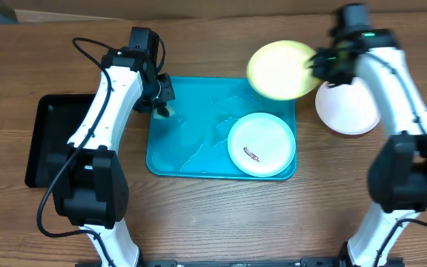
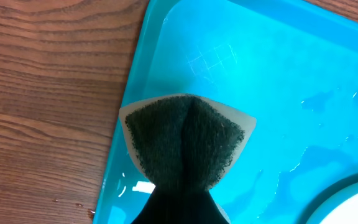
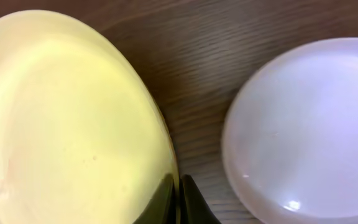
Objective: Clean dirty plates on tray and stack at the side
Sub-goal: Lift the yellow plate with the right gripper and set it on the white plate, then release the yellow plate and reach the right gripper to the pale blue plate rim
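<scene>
**Yellow plate up in the air, sponge at the tray's edge**

Yellow is the colour to watch: the yellow plate (image 1: pixel 279 70) is off the worktop (image 1: pixel 213 208), tilted, hanging over the far right corner of the teal tray (image 1: pixel 191 152). The right end effector (image 3: pixel 178 186) has it by the rim, its two dark fingers pressed together on the plate's edge, as the right wrist view shows plainly.

Just beside it on the wood, right of the tray, lies a pale plate (image 1: pixel 348 110). It is whitish with a faint pink cast, and there is a strip of bare worktop between it and the yellow one.

Over to the left arm: the left end effector (image 1: pixel 161 102) is pinching a sponge (image 2: pixel 185 143), dark green scouring face towards the wrist camera and creased down the middle. It sits over the tray's left edge, near the far corner. Whether the sponge touches the tray, I cannot tell.

Inside the tray, streaks and pools of water (image 2: pixel 319 158) glisten across the teal floor. In the near right part sits one white plate (image 1: pixel 262 144), flat, with a small dark smear (image 1: pixel 251 154) on its face.

Far left on the worktop lies a black tray (image 1: pixel 50 141), partly under the left arm.
</scene>
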